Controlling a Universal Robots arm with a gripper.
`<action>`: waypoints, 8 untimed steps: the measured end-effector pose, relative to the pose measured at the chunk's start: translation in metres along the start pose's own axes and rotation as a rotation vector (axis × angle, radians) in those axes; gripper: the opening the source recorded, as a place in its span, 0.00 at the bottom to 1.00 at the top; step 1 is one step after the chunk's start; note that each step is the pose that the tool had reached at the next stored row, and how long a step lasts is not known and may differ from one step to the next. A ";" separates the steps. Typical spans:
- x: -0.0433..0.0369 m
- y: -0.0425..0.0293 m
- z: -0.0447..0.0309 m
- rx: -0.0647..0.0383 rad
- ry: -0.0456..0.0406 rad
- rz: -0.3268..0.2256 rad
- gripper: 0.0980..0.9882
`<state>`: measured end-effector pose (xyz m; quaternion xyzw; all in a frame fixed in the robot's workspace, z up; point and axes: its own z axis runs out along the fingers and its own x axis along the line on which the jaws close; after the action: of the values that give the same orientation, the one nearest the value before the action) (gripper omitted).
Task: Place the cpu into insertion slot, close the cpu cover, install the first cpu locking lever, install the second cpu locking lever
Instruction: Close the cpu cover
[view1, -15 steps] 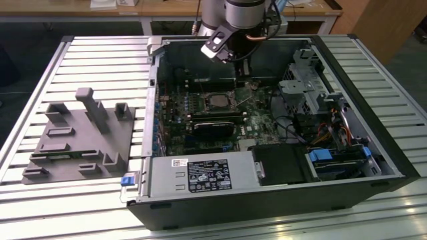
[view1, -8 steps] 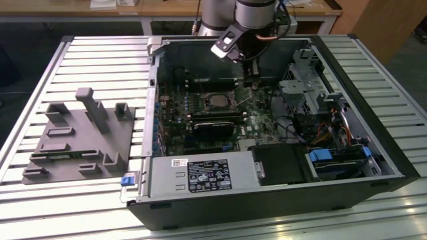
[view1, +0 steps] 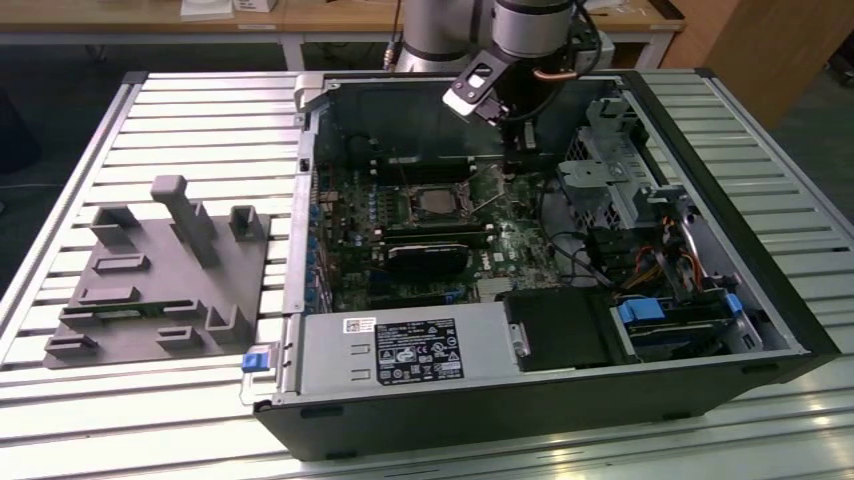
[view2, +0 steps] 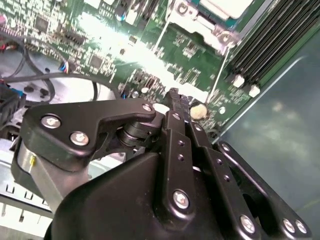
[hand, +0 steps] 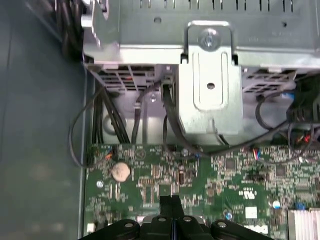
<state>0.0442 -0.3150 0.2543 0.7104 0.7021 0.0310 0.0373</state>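
Observation:
In the exterior view the cpu (view1: 435, 203) lies as a silver-grey square in the insertion slot (view1: 407, 203) on the green motherboard (view1: 354, 270). The cpu cover (view1: 435, 186) frames it; I cannot tell if it is fully down. A thin locking lever (view1: 491, 203) slants up on the socket's side towards the exterior view's right. My gripper (view1: 517, 160) hangs inside the case just beyond that lever, behind the socket. In both wrist views its black fingertips (hand: 170, 202) (view2: 175, 97) are pressed together with nothing between them, close above the board. The second wrist view shows the cpu (view2: 225, 5), cover frame (view2: 192, 17) and a lever rod (view2: 217, 75).
The open black PC case (view1: 534, 420) lies on a slatted metal table (view1: 200, 120). A metal drive cage (hand: 210, 65) and cables (hand: 100, 120) stand near the gripper. A coin battery (hand: 120, 171) sits on the board. A grey fixture plate (view1: 160, 270) lies at the exterior view's left.

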 end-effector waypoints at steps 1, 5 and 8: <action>0.0000 0.0019 0.0004 0.000 -0.0001 0.000 0.01; 0.0001 0.0079 0.0034 0.004 -0.0001 0.000 0.01; 0.0002 0.0112 0.0069 0.010 -0.0003 0.000 0.01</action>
<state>0.0561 -0.3150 0.2486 0.7106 0.7023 0.0273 0.0337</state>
